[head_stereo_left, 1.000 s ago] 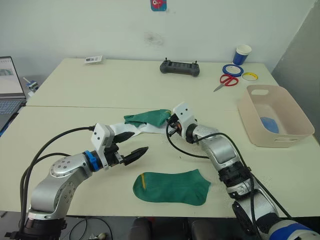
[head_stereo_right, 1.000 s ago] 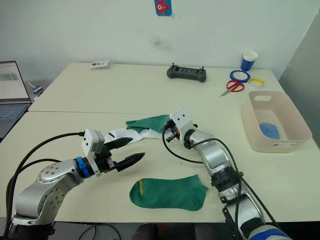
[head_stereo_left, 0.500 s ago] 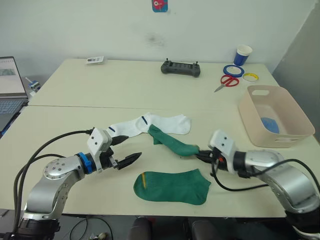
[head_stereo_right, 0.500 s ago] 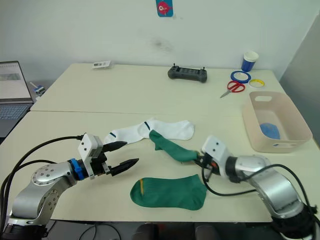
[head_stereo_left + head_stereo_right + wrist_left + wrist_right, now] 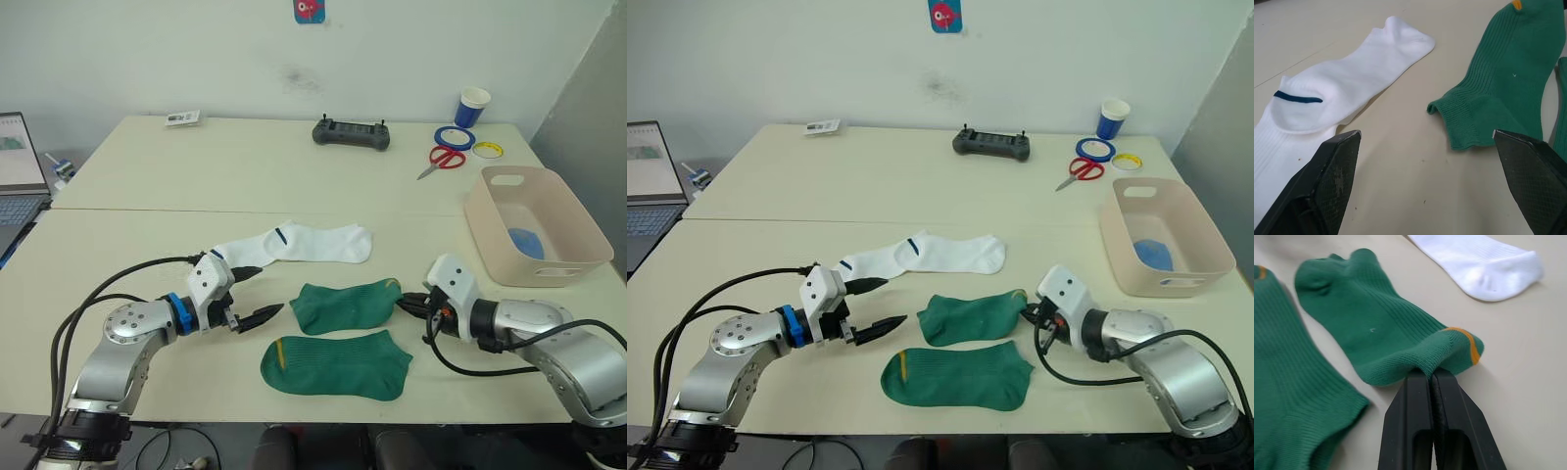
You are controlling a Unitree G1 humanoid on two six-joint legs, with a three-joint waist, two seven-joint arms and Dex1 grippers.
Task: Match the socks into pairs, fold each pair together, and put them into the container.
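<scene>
Counter point(image 5: 294, 176), cream, carrying everything listed.

Container point(image 5: 537, 227): one, beige-pink, well beyond the right jaws; a light blue item point(image 5: 529, 242) lies inside, too bunched to count.

Socks on the counter:
- Green, two. One green sock point(image 5: 338, 366) lies flat, nearer than both sets of jaws. The other green sock point(image 5: 348, 305) lies between the two sets of jaws, its yellow-marked end pinched in the right jaws.
- White sock point(image 5: 294, 245) with dark blue stripe: what reads as one, possibly two stacked; cannot tell. It lies just beyond the left jaws.

Right gripper point(image 5: 409, 304): jaws clenched on the sock's end fold, as the right wrist view shows.
Left gripper point(image 5: 257, 293): jaws spread wide, holding nothing, aimed at the bare counter between white sock and green sock.

Risks, judged:
- The thin pinch could slip if the sock is dragged, since the fabric is bunched.
- Dragging the held sock may rumple it, spoiling alignment with its mate.
</scene>
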